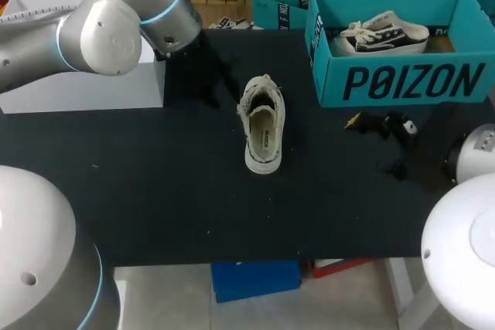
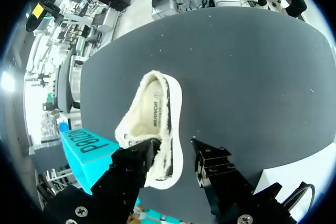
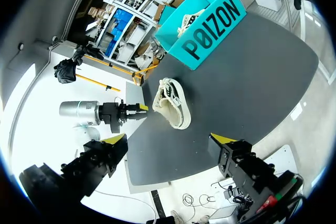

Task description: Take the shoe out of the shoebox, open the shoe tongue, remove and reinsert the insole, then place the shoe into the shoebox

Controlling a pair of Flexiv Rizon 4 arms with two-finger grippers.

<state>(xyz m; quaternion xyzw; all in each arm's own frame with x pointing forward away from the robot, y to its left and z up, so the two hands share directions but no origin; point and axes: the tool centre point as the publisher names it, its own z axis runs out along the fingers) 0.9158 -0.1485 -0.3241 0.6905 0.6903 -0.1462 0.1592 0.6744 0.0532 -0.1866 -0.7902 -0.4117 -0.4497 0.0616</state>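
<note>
A cream low shoe (image 1: 261, 125) lies on the black table (image 1: 155, 183) near its middle, opening up, with the insole showing inside. In the left wrist view the shoe (image 2: 152, 114) lies just ahead of my left gripper (image 2: 170, 156). Its near end reaches in between the black fingers (image 2: 131, 166), which stand apart and do not clamp it. My left arm (image 1: 116, 21) comes in from the back left. The right gripper (image 3: 169, 139) is wide open and holds nothing, off to the right of the shoe (image 3: 170, 103). The teal shoebox (image 1: 410, 83) stands at the back right.
A second shoe (image 1: 380, 35) with dark trim lies inside the shoebox. A white block (image 1: 85, 86) sits at the table's back left under my left arm. Another teal box (image 1: 282, 1) stands behind the table's far edge.
</note>
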